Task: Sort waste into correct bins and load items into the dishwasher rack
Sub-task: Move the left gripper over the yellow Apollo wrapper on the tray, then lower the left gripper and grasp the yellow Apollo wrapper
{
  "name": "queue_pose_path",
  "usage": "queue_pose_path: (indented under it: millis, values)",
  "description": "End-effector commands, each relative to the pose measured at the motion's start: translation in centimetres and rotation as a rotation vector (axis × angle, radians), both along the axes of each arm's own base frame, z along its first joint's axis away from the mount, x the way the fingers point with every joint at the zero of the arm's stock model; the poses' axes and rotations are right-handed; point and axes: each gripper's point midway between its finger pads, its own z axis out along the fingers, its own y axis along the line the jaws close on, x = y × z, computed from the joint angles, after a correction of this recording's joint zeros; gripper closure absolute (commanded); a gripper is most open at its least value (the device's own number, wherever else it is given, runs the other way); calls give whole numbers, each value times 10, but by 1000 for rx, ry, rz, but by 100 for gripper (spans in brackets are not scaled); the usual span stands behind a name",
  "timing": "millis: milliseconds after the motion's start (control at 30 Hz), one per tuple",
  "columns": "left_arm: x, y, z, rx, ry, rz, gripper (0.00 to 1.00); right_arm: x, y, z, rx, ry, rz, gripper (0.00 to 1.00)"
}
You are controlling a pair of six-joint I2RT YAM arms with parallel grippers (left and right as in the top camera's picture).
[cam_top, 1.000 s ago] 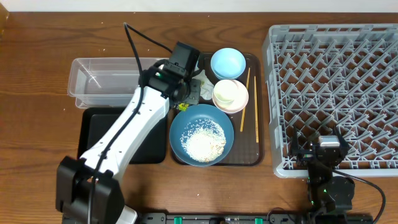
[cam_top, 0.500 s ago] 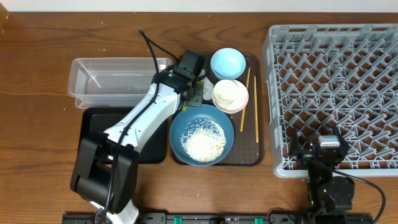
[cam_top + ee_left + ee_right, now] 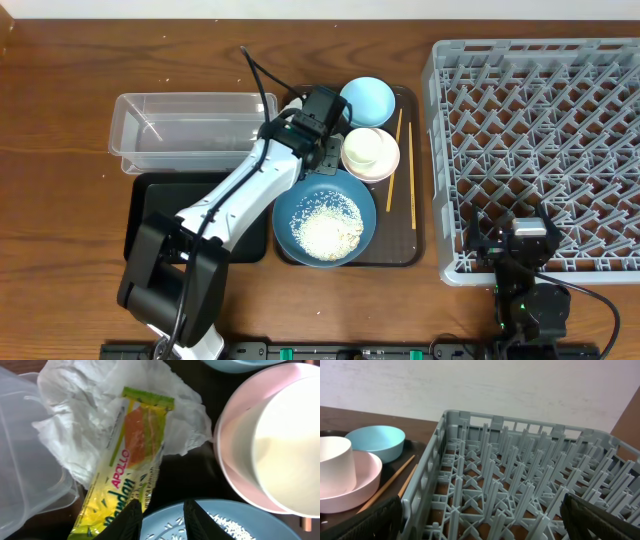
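One snack wrapper [image 3: 125, 470] is lying on top of one crumpled tissue [image 3: 80, 415]. Both are sitting at the left edge of the brown tray [image 3: 395, 240], toward its far corner and just beside the clear tub [image 3: 180, 135].

The left pincer [image 3: 162, 522] is hovering over the wrapper's near end. Its fingers are standing a little apart with nothing between them, so it is released.

The same tray is carrying three bowls:
- One big blue bowl [image 3: 285, 205] is sitting at the near edge and holding one heap of rice [image 3: 325, 230].
- One pale blue bowl [image 3: 366, 100] is sitting at the far edge.
- One pink-rimmed bowl [image 3: 385, 165] is sitting between them, with one white cup [image 3: 366, 148] standing in it.

Two chopsticks [image 3: 412, 170] are lying along the tray's right edge.

One black tray [image 3: 160, 210] is resting on the counter [image 3: 60, 120], touching the tub's near side. One grey rack [image 3: 540, 130] is filling the counter's right end. The right pincer [image 3: 480, 530] is waiting at the rack's near edge, spread wide and gripping nothing.
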Motion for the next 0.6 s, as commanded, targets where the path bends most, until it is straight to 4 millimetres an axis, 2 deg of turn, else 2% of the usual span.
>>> queue_pose_path:
  millis: [0,567]
  values:
    - [1,8,-6,41,-9,26,68,0,-3,-1,-4,4,-14,1]
    - [5,8,-26,54,-17,31,68,0,-3,-1,-4,4,-14,1]
